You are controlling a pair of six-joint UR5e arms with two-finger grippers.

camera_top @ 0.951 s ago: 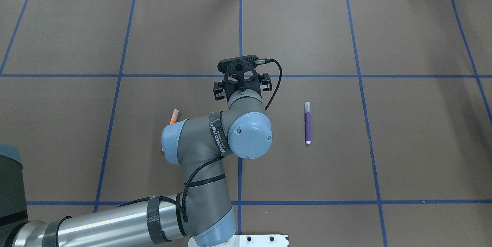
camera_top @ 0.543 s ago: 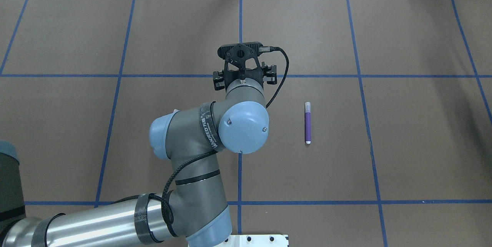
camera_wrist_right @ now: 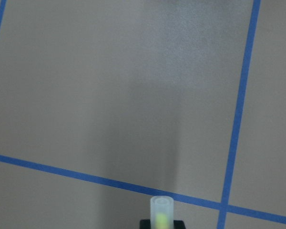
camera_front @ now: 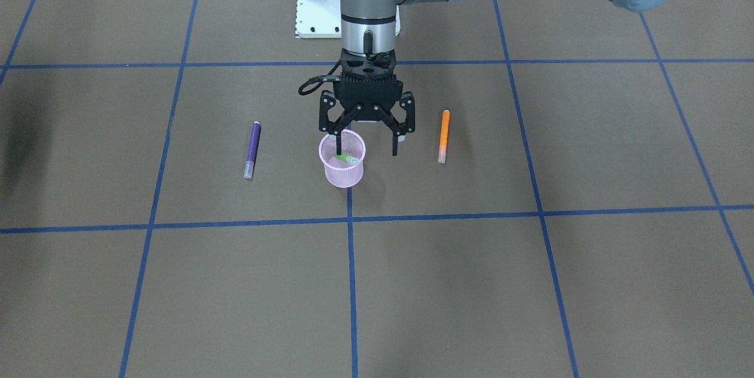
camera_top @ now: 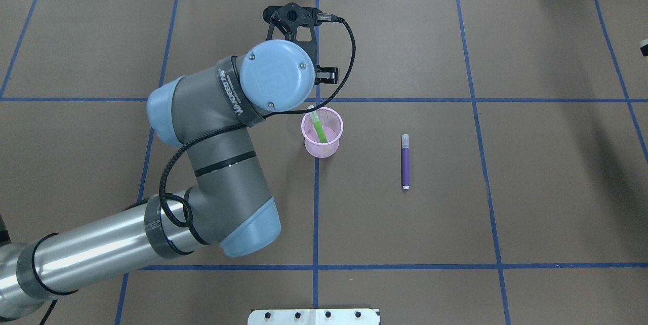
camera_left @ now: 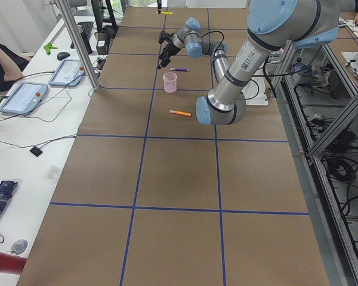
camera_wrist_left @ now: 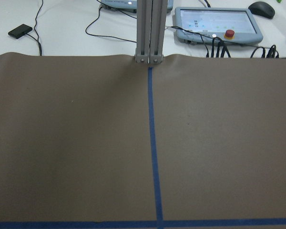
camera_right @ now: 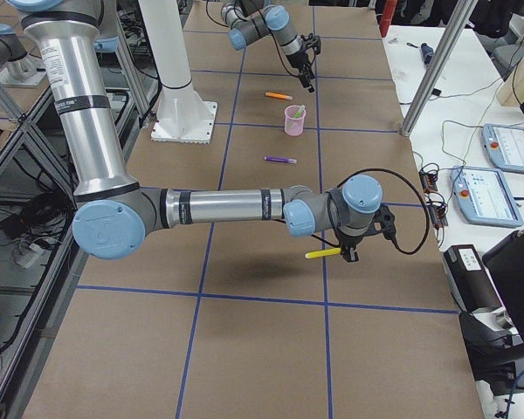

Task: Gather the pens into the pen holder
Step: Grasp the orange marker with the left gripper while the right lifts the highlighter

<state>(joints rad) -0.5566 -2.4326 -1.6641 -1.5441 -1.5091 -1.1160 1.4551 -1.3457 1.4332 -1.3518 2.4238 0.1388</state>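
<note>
Pen holder [camera_front: 343, 176] stands between orange pen [camera_front: 444, 135] and purple pen [camera_front: 253, 148].

Pink mesh pen holder [camera_top: 324, 147] stands upright; the green pen [camera_top: 319, 130] leans inside it. Purple pen [camera_top: 405, 161] lies flat near its right, orange pen [camera_front: 444, 135] near its left. Yellow pen [camera_right: 321, 254], well apart from it, sits level in the right gripper [camera_right: 344, 255]
</note>
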